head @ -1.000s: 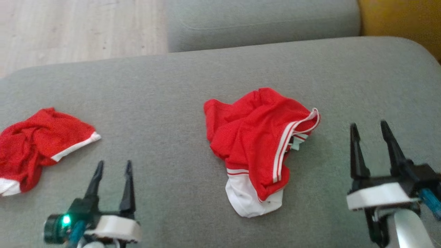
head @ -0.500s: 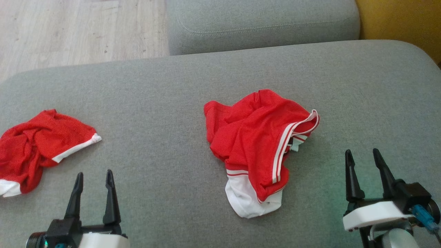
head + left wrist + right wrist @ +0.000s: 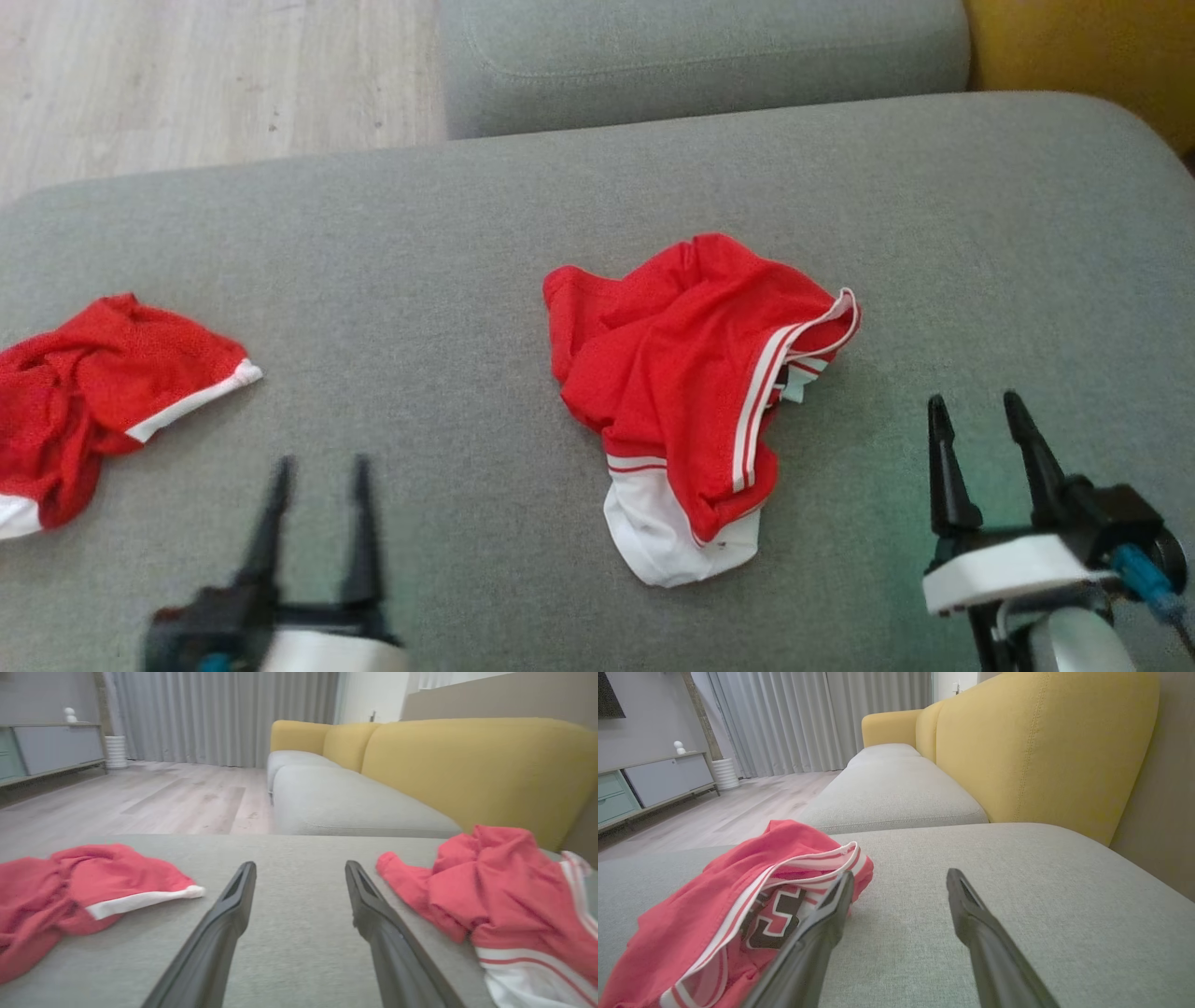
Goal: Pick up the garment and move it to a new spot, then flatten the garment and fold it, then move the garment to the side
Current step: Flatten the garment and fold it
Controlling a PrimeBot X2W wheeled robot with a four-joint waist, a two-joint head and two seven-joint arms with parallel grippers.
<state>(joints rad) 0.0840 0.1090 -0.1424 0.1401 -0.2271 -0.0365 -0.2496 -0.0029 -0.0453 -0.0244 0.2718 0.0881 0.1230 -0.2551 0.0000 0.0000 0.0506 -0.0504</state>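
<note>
Two grippers stand wide open, and neither holds or touches anything. The left gripper (image 3: 321,464) hangs low over the grey sofa cushion (image 3: 448,252), well to the left of the garment (image 3: 681,392) and nearer the robot than the garment's middle. Its long dark fingers point away from the robot with bare cushion between them. In the head view it is blurred. The right gripper (image 3: 974,401) sits to the right of the garment, near its striped edge but apart from it. Its fingers also point away from the robot and lean slightly left, and its white wrist block and a pale forearm show below it. Whether either gripper's fingertips touch the cushion I cannot tell.

The garment lies crumpled in a heap on the cushion: red mesh with white stripes along one open edge, a white band at the end nearest the robot, and dark lettering showing inside the opening in the right wrist view. A second red garment (image 3: 103,373) with white trim lies bunched far to its left. Beyond the garment, a yellow backrest (image 3: 1074,47) rises to the right and pale wooden floor (image 3: 187,75) stretches to the left.
</note>
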